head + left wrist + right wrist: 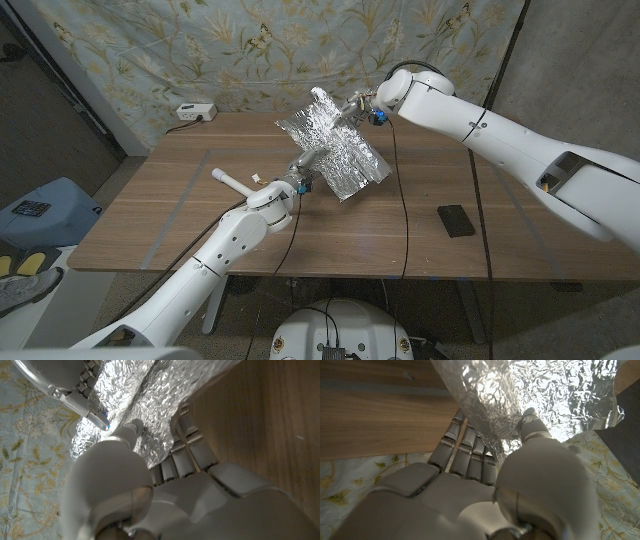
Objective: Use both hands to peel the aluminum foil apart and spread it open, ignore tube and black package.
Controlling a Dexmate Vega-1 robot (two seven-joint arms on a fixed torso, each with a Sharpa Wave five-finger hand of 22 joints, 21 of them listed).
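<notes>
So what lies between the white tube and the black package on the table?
In the head view, the left hand and the lifted aluminum foil it holds lie between the white tube and black package.

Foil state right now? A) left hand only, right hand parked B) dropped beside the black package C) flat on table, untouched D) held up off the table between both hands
D: the aluminum foil hangs above the wooden table, the left hand gripping its lower edge and the right hand its upper edge.

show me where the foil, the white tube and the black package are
aluminum foil (345, 150), head view, on the crinkled middle of the raised sheet.
white tube (232, 182), head view, on the middle of its length.
black package (456, 220), head view, on its flat top face.
</notes>
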